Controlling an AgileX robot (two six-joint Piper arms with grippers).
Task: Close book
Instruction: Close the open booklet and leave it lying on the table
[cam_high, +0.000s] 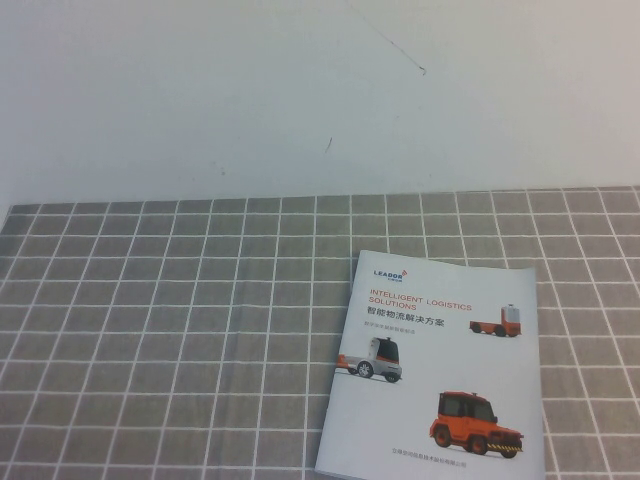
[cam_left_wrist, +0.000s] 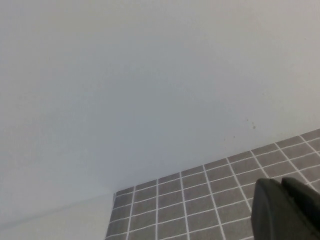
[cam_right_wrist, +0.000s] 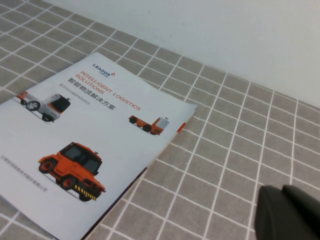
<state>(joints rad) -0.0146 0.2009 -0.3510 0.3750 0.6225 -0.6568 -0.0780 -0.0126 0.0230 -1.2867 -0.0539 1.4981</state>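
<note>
A white booklet (cam_high: 438, 372) lies flat with its cover shut on the grey checked tablecloth (cam_high: 160, 330), at the front right in the high view. Its cover shows orange and white vehicles and red lettering. The right wrist view also shows the booklet (cam_right_wrist: 85, 140), face up. Neither arm appears in the high view. My right gripper (cam_right_wrist: 281, 189) hovers above bare cloth beside the booklet, its dark fingers pressed together and holding nothing. My left gripper (cam_left_wrist: 282, 182) hangs over the cloth near the white wall, also shut and empty, with no booklet in its view.
A white wall (cam_high: 320, 90) rises behind the table. The cloth's back edge (cam_left_wrist: 165, 178) meets it, and the cloth's left corner (cam_left_wrist: 114, 196) shows in the left wrist view. The booklet's lower edge runs off the front of the high view.
</note>
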